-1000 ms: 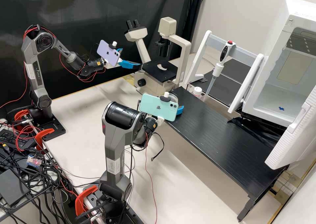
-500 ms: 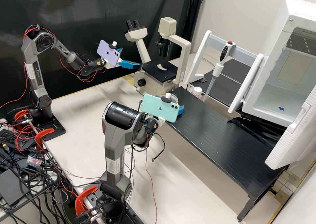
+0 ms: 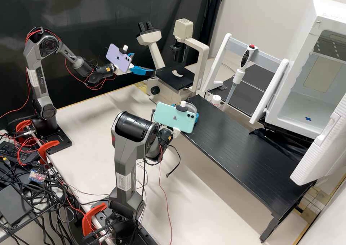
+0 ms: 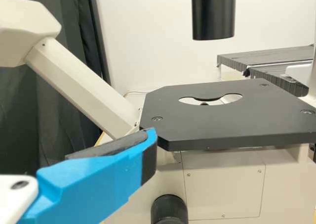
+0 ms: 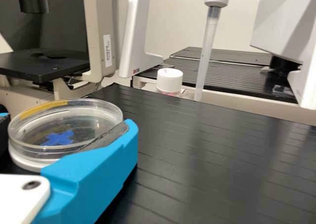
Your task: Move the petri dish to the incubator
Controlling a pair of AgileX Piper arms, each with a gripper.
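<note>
In the high view the right gripper [image 3: 196,119] is at the black stand's microscope end, partly behind the teal phone, with the clear petri dish [image 3: 191,108] beside it. The right wrist view has the right gripper [image 5: 66,130] shut on the round petri dish [image 5: 94,116], which bears a blue cross and a yellow strip. Whether the dish rests on the stand cannot be told. The left gripper [image 3: 144,63] stands open and holds nothing, by the microscope stage; in the left wrist view one finger of the left gripper [image 4: 147,137] appears before that stage. The incubator [image 3: 299,104] gapes at the right.
A microscope [image 3: 174,77] stands at the back. The black stand [image 3: 241,144] stretches toward the incubator, whose door [image 3: 320,144] hangs outward over its far end. Behind the stand are a pipette [image 3: 238,75] on a white rack and a white-capped bottle [image 3: 216,100].
The right gripper's fingers have closed in on the dish, and the teal phone has shifted slightly. More of the dish shows beside the phone. The left arm has kept still.
</note>
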